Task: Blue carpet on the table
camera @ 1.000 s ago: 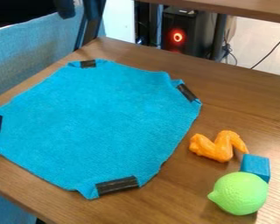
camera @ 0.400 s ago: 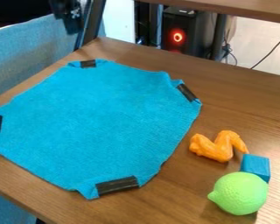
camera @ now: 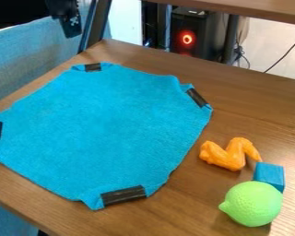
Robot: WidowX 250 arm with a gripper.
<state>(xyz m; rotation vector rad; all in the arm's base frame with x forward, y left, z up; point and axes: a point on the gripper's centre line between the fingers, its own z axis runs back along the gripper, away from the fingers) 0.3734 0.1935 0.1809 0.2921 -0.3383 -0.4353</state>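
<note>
the black tool (camera: pixel 70 26) hangs lower at the upper left than in the first earlier frame, past the far left edge of the surface (camera: pixel 193 198); there is no telling whether it is spread or closed. the blue carpet (camera: pixel 107 124) lies flat on the wooden surface, toward its left side, with a strip of black tape (camera: pixel 123 195) at each of its four corners. to its right are an orange toy wing (camera: pixel 229 156), a blue block (camera: pixel 269 174) just beside the wing's tip, and a green lemon (camera: pixel 253 204) in front of the block.
</note>
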